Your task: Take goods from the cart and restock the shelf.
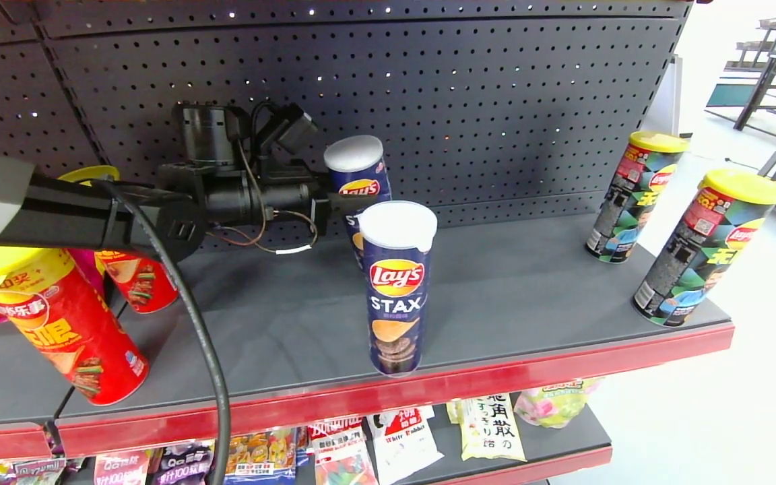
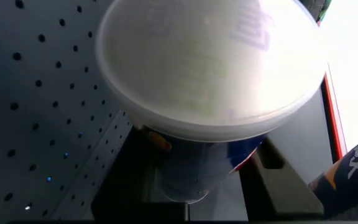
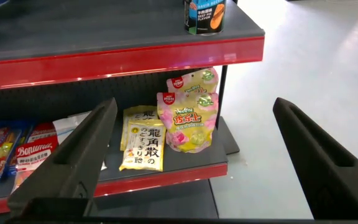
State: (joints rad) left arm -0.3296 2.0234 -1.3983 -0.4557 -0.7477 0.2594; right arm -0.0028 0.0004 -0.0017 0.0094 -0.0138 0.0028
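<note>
A blue chips can (image 1: 359, 168) with a white lid stands near the back of the grey shelf (image 1: 509, 289). My left gripper (image 1: 354, 202) is shut on its side, coming in from the left. In the left wrist view the can's lid (image 2: 210, 68) looms close, with the body held by the left gripper (image 2: 197, 183). A second blue chips can (image 1: 396, 289) stands upright just in front, near the shelf's red front edge. My right gripper (image 3: 195, 106) is open and holds nothing, facing the lower shelf.
Red chips cans (image 1: 65, 323) stand at the shelf's left, and two dark cans with yellow lids (image 1: 708, 246) at its right. A pegboard wall (image 1: 496, 101) closes the back. Snack bags (image 3: 188, 115) lie on the lower shelf.
</note>
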